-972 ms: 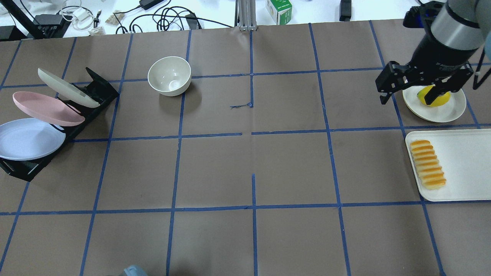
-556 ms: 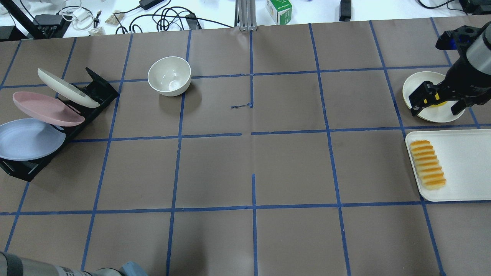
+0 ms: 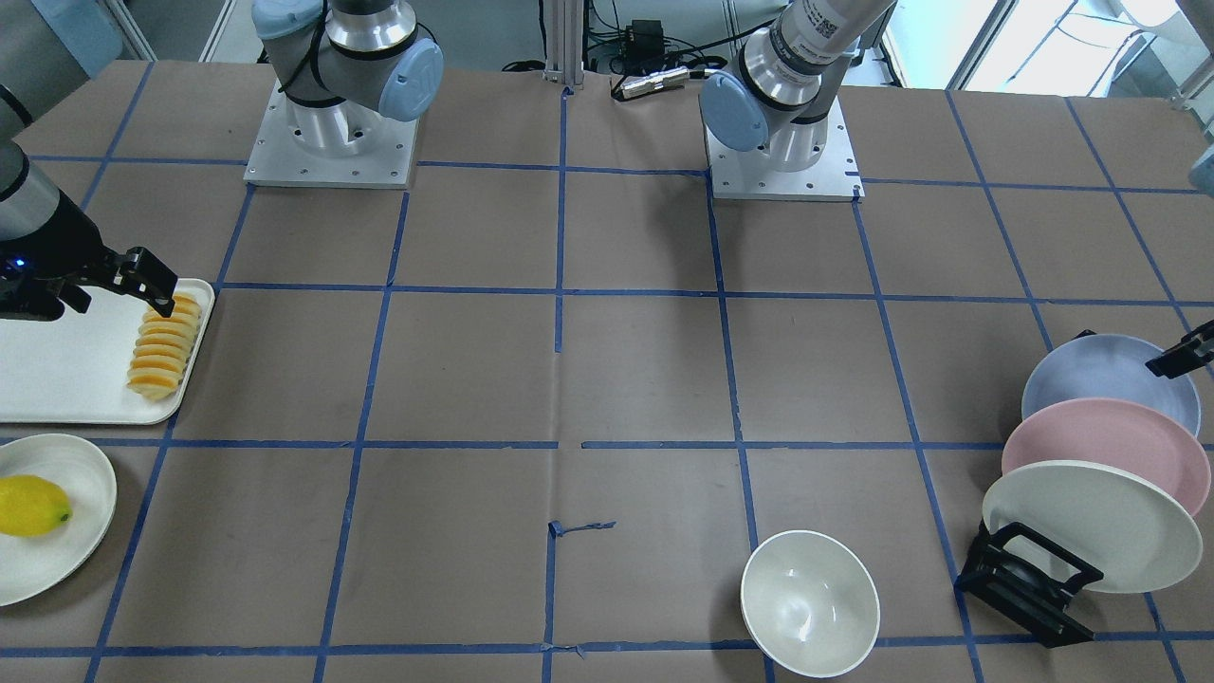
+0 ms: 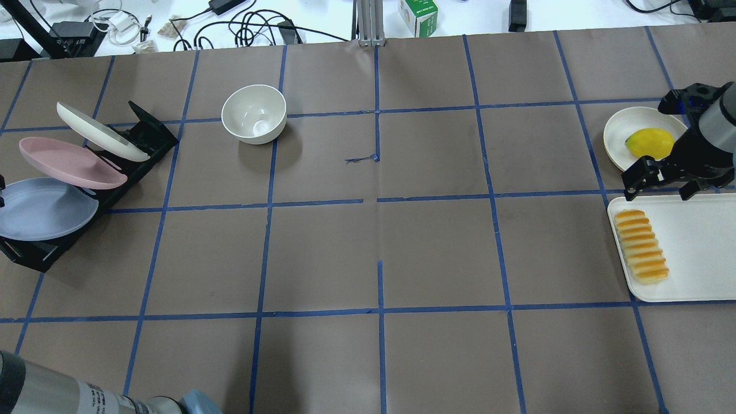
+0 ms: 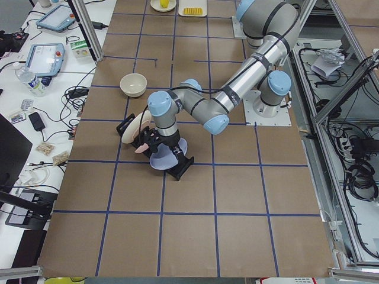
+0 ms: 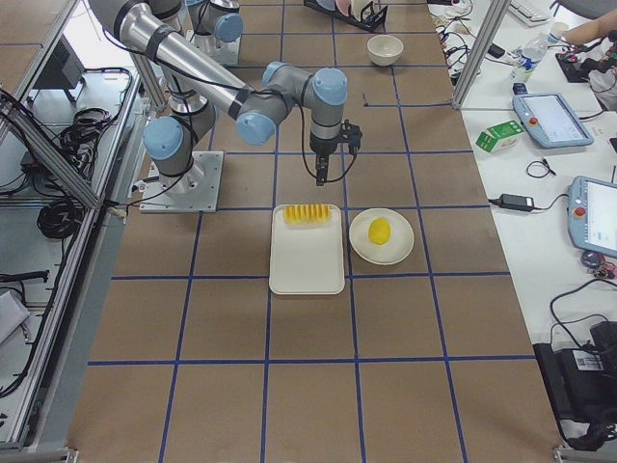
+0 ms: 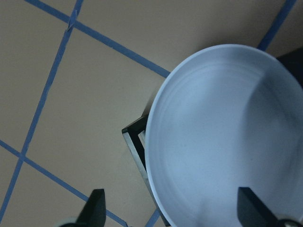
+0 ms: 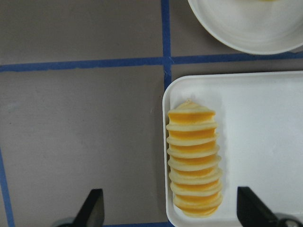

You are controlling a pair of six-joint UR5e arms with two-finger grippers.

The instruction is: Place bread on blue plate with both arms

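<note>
Bread (image 8: 194,163) lies in its row on the tray (image 4: 701,247), below and between my right fingers (image 8: 93,208). They are spread wide, hold nothing and don't touch it. The loaf runs lengthwise down the gap, so closing would pinch its long sides.

Change: a second ago these fingers hung over the lemon (image 4: 648,142). Now they're off it and at the tray's edge beside the loaf's end, so that looks like the approach for the pick, not yet down.

Blue plate (image 7: 222,142) leans in the rack (image 4: 34,256), right under my left fingers (image 7: 94,208). These are also wide open and empty, with no contact that I can see. The left arm was higher up a second ago and now it is closer to the plate.

Both arms look staged: plate to fetch, bread to lift. Nothing is placed yet on the surface.
</note>
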